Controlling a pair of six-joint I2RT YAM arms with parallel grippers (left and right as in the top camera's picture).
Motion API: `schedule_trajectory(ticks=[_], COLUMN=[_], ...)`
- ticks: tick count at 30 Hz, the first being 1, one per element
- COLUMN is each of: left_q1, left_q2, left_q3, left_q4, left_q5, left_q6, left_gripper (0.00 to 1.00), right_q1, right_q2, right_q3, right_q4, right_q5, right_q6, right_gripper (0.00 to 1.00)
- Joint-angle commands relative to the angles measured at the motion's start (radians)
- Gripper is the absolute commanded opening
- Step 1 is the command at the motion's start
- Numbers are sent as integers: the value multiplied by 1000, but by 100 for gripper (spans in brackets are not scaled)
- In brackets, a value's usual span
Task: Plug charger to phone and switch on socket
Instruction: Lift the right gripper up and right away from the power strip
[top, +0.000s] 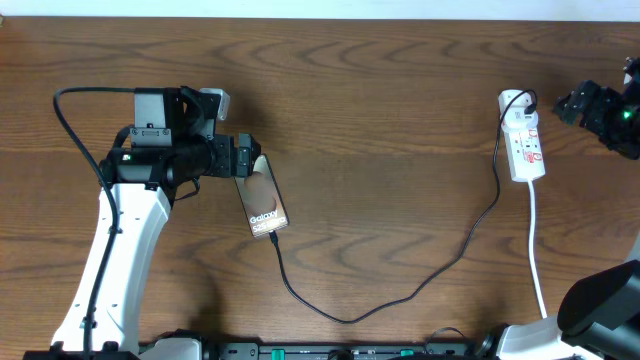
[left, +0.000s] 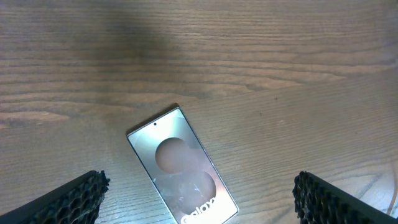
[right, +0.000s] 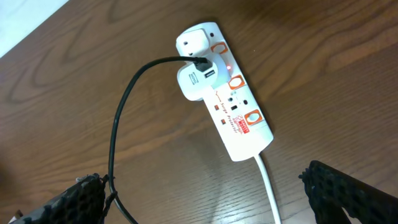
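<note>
Looking from above, the phone (top: 265, 207) lies well apart from the socket (top: 526, 140). The charger (top: 497, 175) runs between them, and the left arm (top: 150, 190) hides the phone's top.

Left wrist: left pincer (left: 200, 202) spread wide, phone's end cut off.

Right wrist: right pincer (right: 205, 199) spread wide near the socket.

phone (top: 266, 208): top end tucked under the left gripper (top: 248, 158) from above
lettering (left: 200, 210): chopped off by the wrist view's bottom edge
power strip (right: 239, 118) print: too tiny to read
white cord (right: 268, 186): runs out of frame
</note>
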Motion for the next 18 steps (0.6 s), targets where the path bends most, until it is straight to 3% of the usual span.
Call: schedule_trajectory(ticks=[1,18], left_q1=[0,0], left_q2=[-8,-10], left_q3=[10,3], left_q4=[-3,-45], left_q5=[-6,-6], left_q6=[14,14], left_gripper=[97,97], right_q1=[3,3], right_q2=[0,0], right_q3=[10,10], right_q4=[-2,-2], right_q5=[-6,-6], right_q6=[13,13], right_gripper=[99,99])
